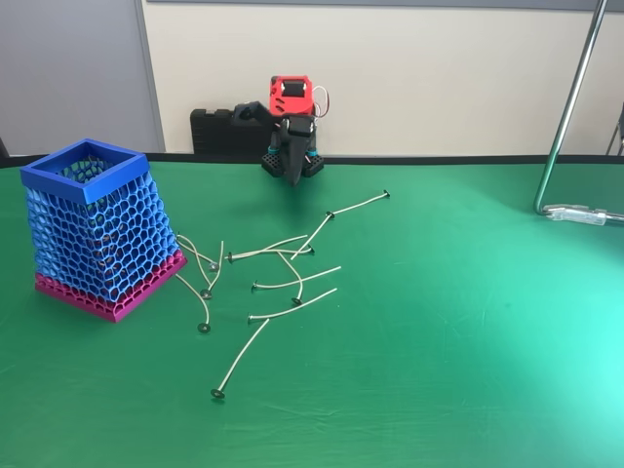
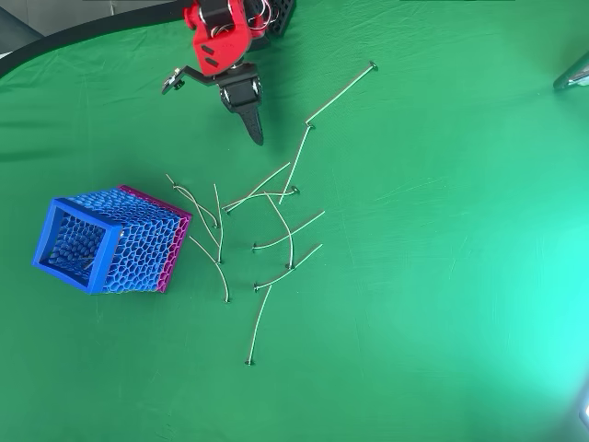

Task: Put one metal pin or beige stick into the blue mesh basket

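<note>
The gripper is pinched closed, holding nothing. Next it must reach a beige stick, then the blue mesh basket.

- In the overhead view the gripper looks like one dark wedge; whether its jaws are parted cannot be told
- The sticks' heads are dark
- The metal stand is cut off by the fixed view's top edge
</note>
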You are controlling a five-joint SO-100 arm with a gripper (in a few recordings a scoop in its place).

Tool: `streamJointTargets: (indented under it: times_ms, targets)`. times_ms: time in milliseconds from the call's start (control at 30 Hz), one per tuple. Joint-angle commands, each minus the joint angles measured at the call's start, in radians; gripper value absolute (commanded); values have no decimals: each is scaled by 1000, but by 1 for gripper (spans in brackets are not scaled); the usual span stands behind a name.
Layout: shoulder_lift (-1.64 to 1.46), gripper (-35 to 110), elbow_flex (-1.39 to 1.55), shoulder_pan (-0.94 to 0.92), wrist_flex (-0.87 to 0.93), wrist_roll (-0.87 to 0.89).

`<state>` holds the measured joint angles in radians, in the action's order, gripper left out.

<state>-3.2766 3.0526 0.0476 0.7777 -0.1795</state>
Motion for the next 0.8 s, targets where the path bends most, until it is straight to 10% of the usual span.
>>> streamJointTargets:
  times_ms: [0, 767]
  targets:
    - [-46, 0, 28, -9, -11, 14]
    - [-48, 1, 31, -11, 84, 64]
